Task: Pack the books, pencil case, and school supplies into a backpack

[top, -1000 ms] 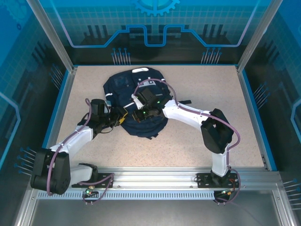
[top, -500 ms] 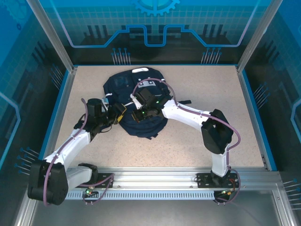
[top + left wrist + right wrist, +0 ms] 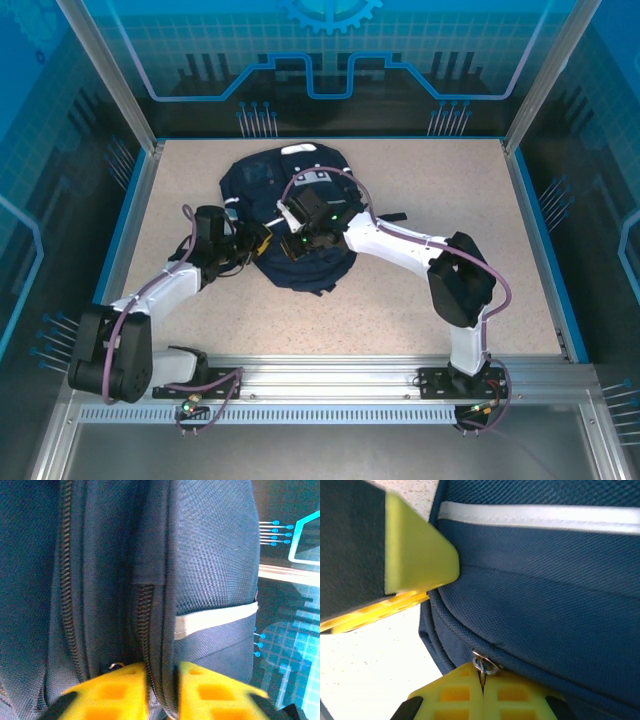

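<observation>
Nearest the lens in the left wrist view, the left gripper (image 3: 161, 682) has its two yellow fingers (image 3: 117, 692) drawn in on a raised fold of the backpack (image 3: 210, 555), and the navy cloth fills the narrow gap between them, so it is clenched on the fabric. A zipper (image 3: 145, 625) runs straight away from the fingertips along that fold. A small bit of metal sits just beside one finger, too small to identify. Farther out and to the side of the tool, a white stripe (image 3: 215, 622) crosses the cloth, and past the bag's edge stands the blue-lit enclosure wall (image 3: 295, 605).

In the right wrist view, the right gripper (image 3: 482, 687) has its yellow fingers pressed flat together on the metal zipper pull (image 3: 482, 665), whose ring stands up just past the tips. Directly beyond lies a bulging panel of the backpack over a piped seam. To one side of the fingers the pale speckled table (image 3: 365, 675) shows, and above it a finger (image 3: 415, 565) of the left gripper sits against the bag's side.

From above, both grippers sit close together at the near-left edge of the backpack. The bag lies flat on the table and stretches away from them.
</observation>
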`<move>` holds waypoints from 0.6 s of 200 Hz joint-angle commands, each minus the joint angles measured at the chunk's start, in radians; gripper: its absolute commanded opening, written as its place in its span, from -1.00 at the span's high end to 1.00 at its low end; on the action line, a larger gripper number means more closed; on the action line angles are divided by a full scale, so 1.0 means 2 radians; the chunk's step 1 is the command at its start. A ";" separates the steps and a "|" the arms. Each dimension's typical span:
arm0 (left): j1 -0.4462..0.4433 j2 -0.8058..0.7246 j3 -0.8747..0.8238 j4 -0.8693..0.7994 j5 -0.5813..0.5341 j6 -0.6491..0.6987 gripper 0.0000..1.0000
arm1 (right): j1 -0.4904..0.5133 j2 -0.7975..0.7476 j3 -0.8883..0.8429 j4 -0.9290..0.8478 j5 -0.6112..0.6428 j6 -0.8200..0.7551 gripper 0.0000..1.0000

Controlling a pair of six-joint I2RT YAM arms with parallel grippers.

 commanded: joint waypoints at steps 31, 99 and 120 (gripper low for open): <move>0.007 0.012 0.024 -0.033 -0.041 0.058 1.00 | -0.016 -0.049 -0.039 -0.084 0.189 -0.013 1.00; 0.025 0.007 0.031 -0.064 -0.035 0.100 1.00 | -0.136 -0.077 -0.080 -0.081 0.190 -0.007 1.00; 0.040 0.014 0.046 -0.081 -0.034 0.118 1.00 | -0.131 -0.085 -0.075 -0.081 0.149 -0.020 1.00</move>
